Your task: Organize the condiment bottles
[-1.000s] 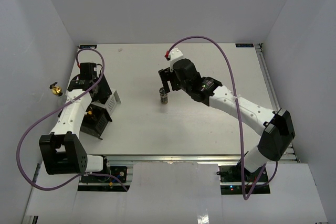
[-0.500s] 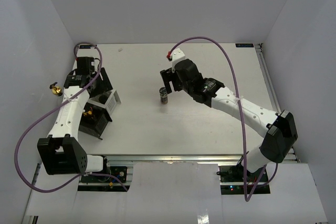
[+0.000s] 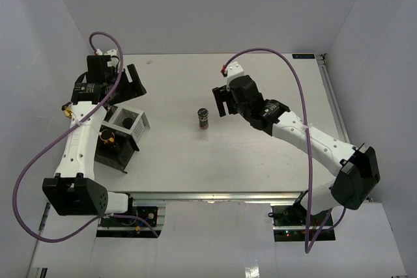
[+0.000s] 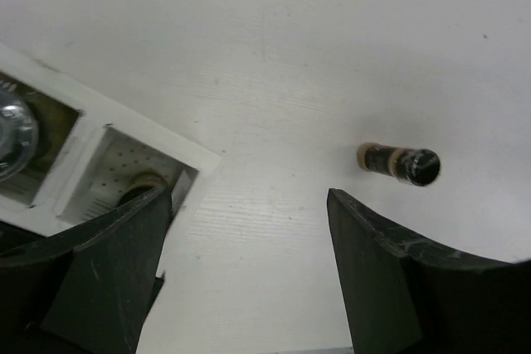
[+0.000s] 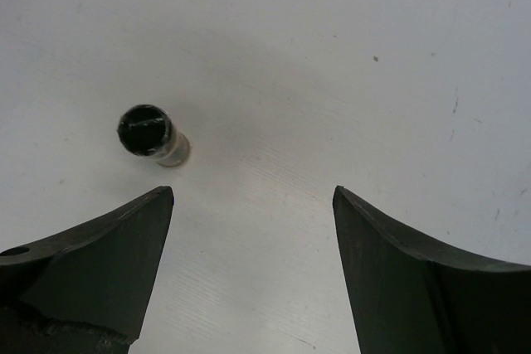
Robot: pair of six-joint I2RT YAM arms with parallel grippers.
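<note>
A slim dark bottle with a black cap and a pale label [image 3: 203, 119] stands alone mid-table. It also shows in the right wrist view [image 5: 149, 133] and the left wrist view [image 4: 398, 163]. My right gripper [image 3: 220, 101] [image 5: 253, 196] is open and empty, just right of the bottle and apart from it. My left gripper [image 3: 130, 84] [image 4: 247, 205] is open and empty above the table, just beyond the rack. In the rack, a grey lid [image 4: 8, 132] and a gold cap [image 3: 107, 137] show in separate compartments.
The black-and-white compartmented rack [image 3: 138, 126] [image 4: 91, 126] stands at the table's left. White walls close in the left, back and right sides. A small brass fitting [image 3: 66, 109] sticks out of the left wall. Purple cables loop above both arms.
My right gripper has drawn back to the right, away from the dark bottle, which stays standing. My left gripper has moved up and slightly back from the rack.
</note>
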